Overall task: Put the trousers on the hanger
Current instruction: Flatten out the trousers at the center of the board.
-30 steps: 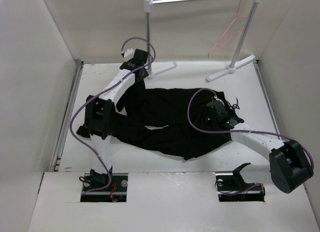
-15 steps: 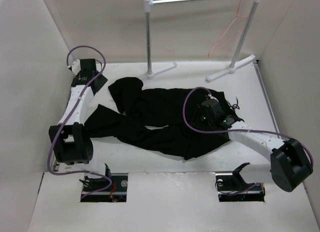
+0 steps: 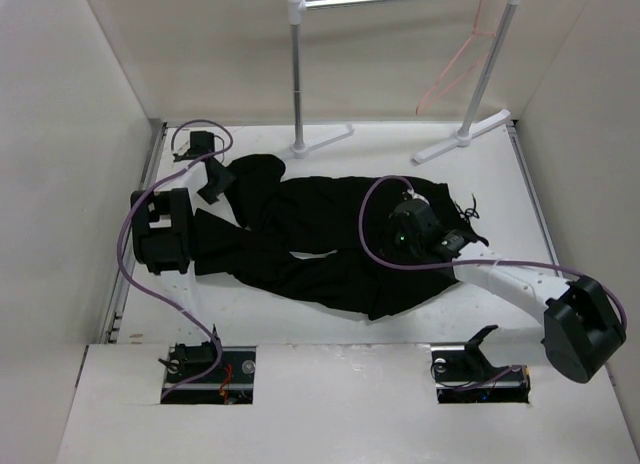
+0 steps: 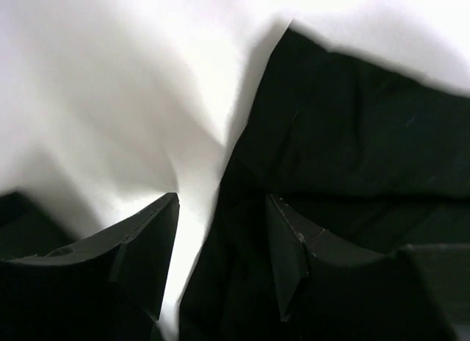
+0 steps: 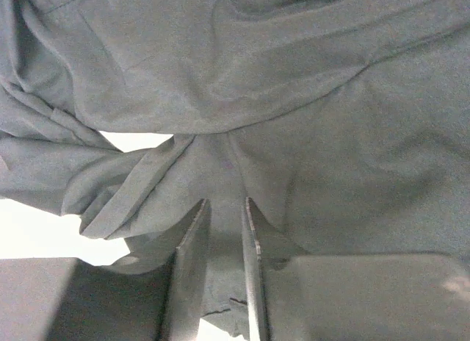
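- The right gripper [image 5: 222, 209] is nearly closed above the trousers [image 5: 308, 120] — its two fingers stand almost together with nothing between them.
- From above, that gripper [image 3: 402, 236] hovers over the right half of the garment, near the waist end.
- The left gripper [image 4: 222, 201] is released, with its fingers well apart. One finger is over the bare white table [image 4: 110, 98] and the other over the black cloth's edge [image 4: 352, 157]; it grips nothing.
- Seen from the top camera, the left gripper [image 3: 216, 186] hangs just beside the far-left bunched end of the trousers [image 3: 320, 234].
- The trousers lie crumpled across the middle of the table [image 3: 400, 154], legs running left.
- The hanger [image 3: 445, 76] hangs from the right end of the clothes rack [image 3: 298, 74] at the back — well apart from the trousers and both grippers.
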`<state>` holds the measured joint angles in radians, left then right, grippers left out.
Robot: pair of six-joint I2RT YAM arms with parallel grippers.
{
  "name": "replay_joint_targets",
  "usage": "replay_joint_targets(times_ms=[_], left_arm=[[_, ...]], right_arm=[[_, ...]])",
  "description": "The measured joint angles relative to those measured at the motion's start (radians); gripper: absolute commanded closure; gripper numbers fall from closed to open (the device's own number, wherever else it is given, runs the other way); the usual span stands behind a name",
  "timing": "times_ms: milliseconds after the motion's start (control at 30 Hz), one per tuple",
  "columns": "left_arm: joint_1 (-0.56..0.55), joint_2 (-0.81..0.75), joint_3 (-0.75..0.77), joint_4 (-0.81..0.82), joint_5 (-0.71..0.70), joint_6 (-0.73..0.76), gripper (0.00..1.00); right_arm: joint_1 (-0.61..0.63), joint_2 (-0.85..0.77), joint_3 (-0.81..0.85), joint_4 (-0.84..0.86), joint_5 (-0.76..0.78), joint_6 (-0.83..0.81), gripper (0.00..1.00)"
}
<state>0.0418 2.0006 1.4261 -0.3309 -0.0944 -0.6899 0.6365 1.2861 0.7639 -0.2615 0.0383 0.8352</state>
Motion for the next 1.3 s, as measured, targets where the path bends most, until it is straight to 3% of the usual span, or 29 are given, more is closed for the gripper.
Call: replay_joint_targets(times_ms=[200, 467, 800, 1067, 1300], left_arm=[[0.005, 0.056, 0.054, 0.039, 0.002, -0.015, 0.55], [0.012, 0.107, 0.100, 0.060, 0.016, -0.044, 0.93], [0.100, 0.111, 0.188, -0.027, -0.063, -0.027, 0.96], [0.145, 0.111, 0.411, -0.141, -0.289, 0.102, 0.88], [0.140, 0.119, 0.573, -0.216, -0.459, 0.246, 0.50]], right_arm=[[0.000, -0.035, -0.008, -0.019, 0.014, 0.003, 0.63], [0.000, -0.038, -0.008, -0.024, 0.017, 0.003, 0.63], [-0.049, -0.039, -0.008, -0.026, 0.016, -0.004, 0.49], [-0.166, -0.103, -0.038, -0.044, 0.016, -0.024, 0.37], [-0.285, -0.164, -0.036, -0.086, 0.023, -0.047, 0.36]])
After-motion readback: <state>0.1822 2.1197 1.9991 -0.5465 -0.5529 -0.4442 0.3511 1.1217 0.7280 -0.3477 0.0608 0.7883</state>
